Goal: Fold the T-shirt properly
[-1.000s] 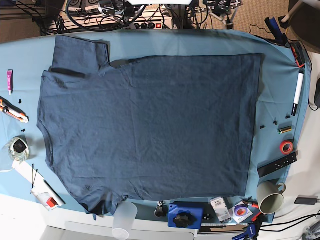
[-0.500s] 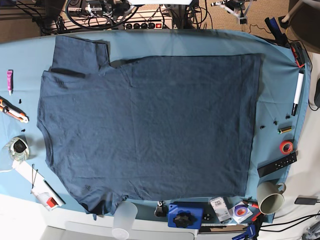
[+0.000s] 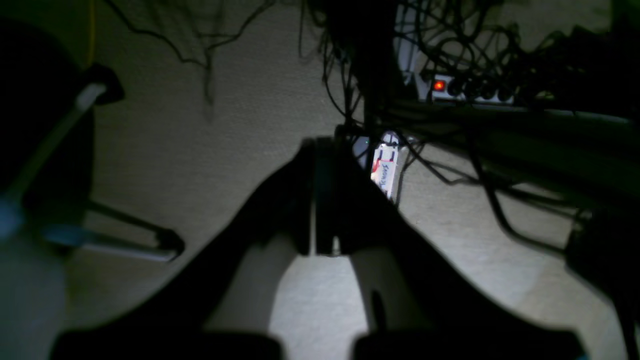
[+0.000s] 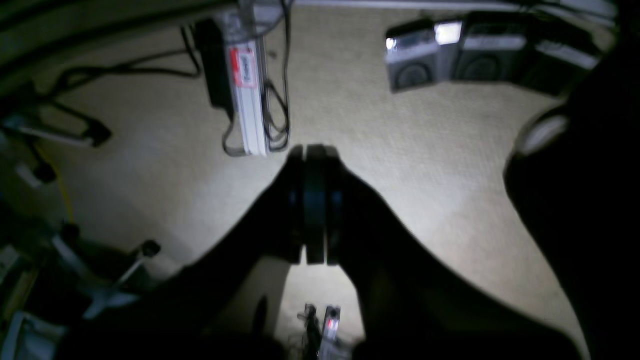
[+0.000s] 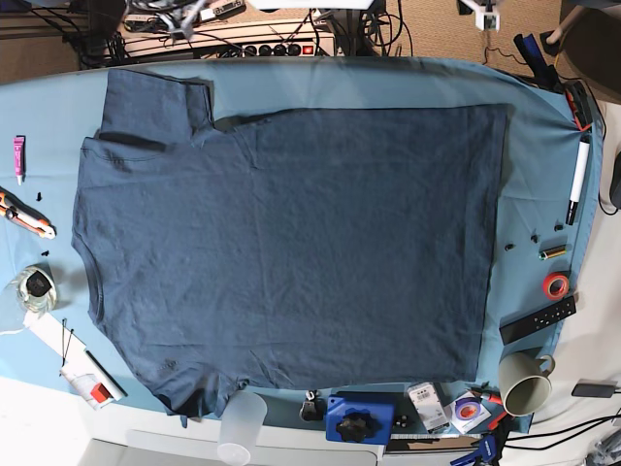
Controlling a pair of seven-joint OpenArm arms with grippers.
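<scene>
The dark navy T-shirt (image 5: 291, 243) lies spread flat on the teal table cloth (image 5: 388, 83). Its sleeves are at the top left and bottom left, and its straight hem is at the right. Neither gripper touches it. My left gripper (image 3: 320, 145) is shut and empty, hanging over the carpet behind the table. In the base view it is only a small shape at the top edge (image 5: 482, 12). My right gripper (image 4: 314, 150) is also shut and empty over the carpet, and shows blurred at the top left of the base view (image 5: 184, 14).
A marker (image 5: 578, 182), red tape roll (image 5: 555, 284), black remote (image 5: 537, 320) and mug (image 5: 525, 382) line the right edge. A blue box (image 5: 359, 417) and plastic cup (image 5: 241, 427) stand at the front. A cutter (image 5: 24, 216) and jar (image 5: 35, 288) are at the left. Cables and a power strip (image 5: 281, 47) lie behind.
Both arms have drawn back toward the top edge of the base view, the left one shifting right and the right one shifting left. The T-shirt has not moved.
</scene>
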